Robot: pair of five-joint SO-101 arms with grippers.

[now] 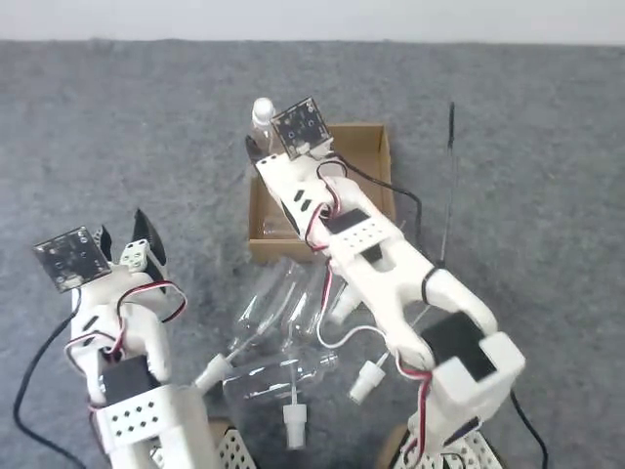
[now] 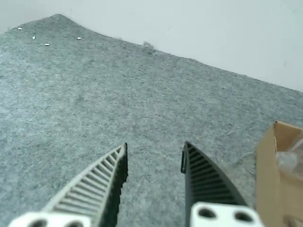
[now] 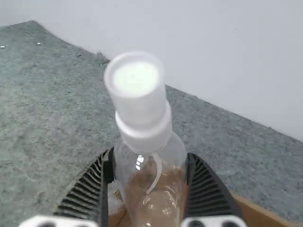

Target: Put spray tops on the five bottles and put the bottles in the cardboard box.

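My right gripper (image 1: 260, 149) (image 3: 150, 158) is shut on a clear bottle (image 3: 149, 184) with a white spray top (image 1: 263, 110) (image 3: 138, 97). It holds the bottle upright over the far left corner of the cardboard box (image 1: 386, 166) (image 3: 255, 208). My left gripper (image 1: 125, 231) (image 2: 155, 146) hangs open over bare carpet to the left of the box (image 2: 267, 165), with nothing between its fingers. Several clear bottles (image 1: 266, 301) lie on the carpet near the arms' bases, with white spray tops (image 1: 212, 371) loose among them.
Grey carpet (image 1: 127, 127) covers the table, with open room to the left and far side. A thin dark rod (image 1: 449, 186) stands right of the box. Something clear (image 1: 274, 228) lies inside the box by its near left wall. A white wall (image 2: 213, 28) backs the scene.
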